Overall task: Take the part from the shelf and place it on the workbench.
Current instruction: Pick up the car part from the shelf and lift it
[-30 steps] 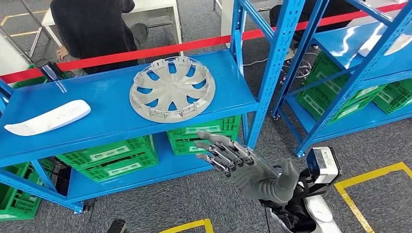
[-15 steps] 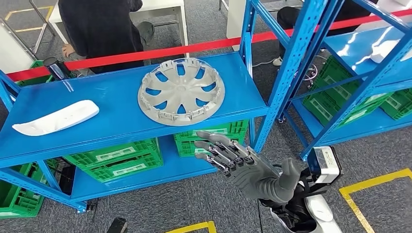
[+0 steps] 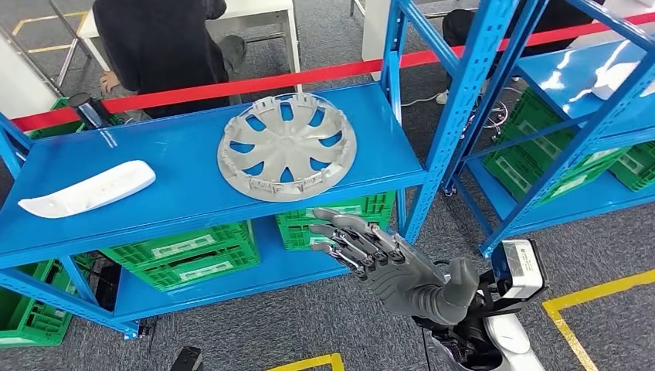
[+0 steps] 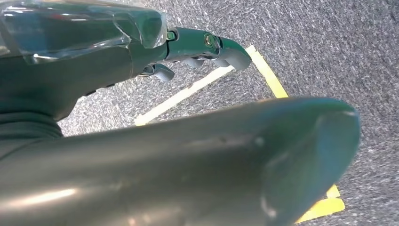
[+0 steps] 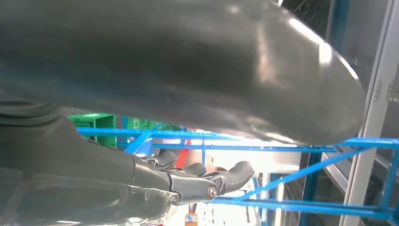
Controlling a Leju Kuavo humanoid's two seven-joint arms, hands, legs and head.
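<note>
from my seat the blue shelf (image 3: pixel 185 182) top is the landmark. above it there is open air from its front edge back to the red bar (image 3: pixel 232 86), which runs along its far side. on the shelf, the grey wheel cover (image 3: pixel 286 147) takes the right half and a white curved part (image 3: pixel 86 188) lies at the left, with bare blue surface between them. the blue upright post (image 3: pixel 456 116) stands at the shelf's right corner. my right hand (image 3: pixel 394 267) hangs below the shelf's front edge, fingers spread, holding nothing.

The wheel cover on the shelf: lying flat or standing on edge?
Flat. The wheel cover lies on the blue shelf, inner side with clips facing up.
</note>
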